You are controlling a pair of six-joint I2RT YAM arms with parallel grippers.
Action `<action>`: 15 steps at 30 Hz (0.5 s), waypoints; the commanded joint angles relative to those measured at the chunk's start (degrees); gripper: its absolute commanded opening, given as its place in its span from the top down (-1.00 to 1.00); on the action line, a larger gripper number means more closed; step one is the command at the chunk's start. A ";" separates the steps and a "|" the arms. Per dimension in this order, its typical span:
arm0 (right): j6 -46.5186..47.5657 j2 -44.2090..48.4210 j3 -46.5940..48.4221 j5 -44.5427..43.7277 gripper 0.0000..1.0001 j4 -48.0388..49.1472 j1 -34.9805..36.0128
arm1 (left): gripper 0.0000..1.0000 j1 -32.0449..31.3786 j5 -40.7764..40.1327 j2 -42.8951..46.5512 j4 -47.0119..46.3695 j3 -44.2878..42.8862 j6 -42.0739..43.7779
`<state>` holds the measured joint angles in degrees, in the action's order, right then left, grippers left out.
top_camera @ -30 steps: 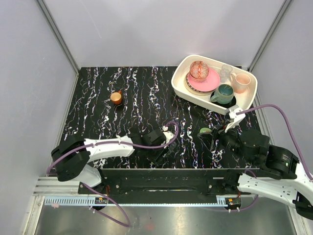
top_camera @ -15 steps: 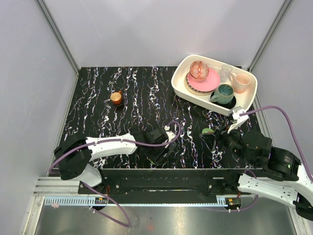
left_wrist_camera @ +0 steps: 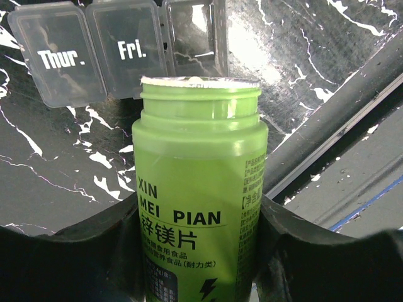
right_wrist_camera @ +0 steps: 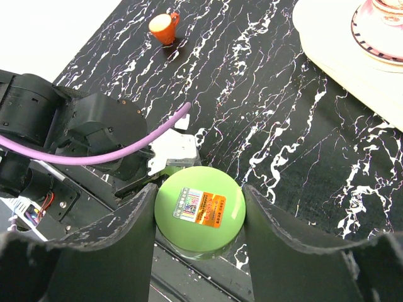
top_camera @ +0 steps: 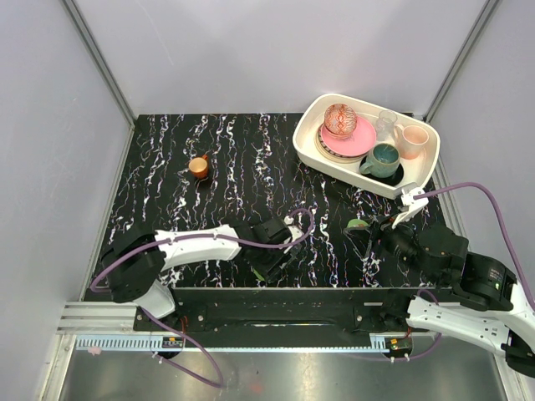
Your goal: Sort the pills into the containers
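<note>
Pill box reads "Thur.", "Fri."; bottle "XIN MEI PIAN", small print unclear.

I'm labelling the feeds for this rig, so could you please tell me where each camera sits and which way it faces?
Top external: fixed above and behind the robot, looking down on the black table; the left gripper and right gripper show.
Left wrist: on the left arm, facing along its fingers at the green bottle they clamp, pill box beyond.
Right wrist: looking down past its fingers at the green cap they hold; the left arm shows.
Shared: top and right wrist both show the orange cup.
</note>
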<state>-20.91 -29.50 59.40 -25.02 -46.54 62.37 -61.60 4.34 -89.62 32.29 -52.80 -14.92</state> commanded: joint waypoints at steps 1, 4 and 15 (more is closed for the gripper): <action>-0.71 0.49 -0.07 -1.79 1.00 0.14 0.30 | 1.00 0.08 1.20 -0.55 0.84 -3.45 1.21; -0.80 0.75 0.02 -1.79 1.00 -0.21 0.30 | 1.00 0.08 1.28 -1.08 1.63 -4.07 1.56; -0.98 2.07 -0.16 -2.41 1.00 -1.00 0.21 | 1.00 0.08 1.20 -3.01 5.67 -6.88 2.88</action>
<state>-21.23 -27.88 59.33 -25.56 -47.99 62.37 -61.60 4.60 -91.98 36.45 -56.62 -13.21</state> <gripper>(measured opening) 0.568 0.558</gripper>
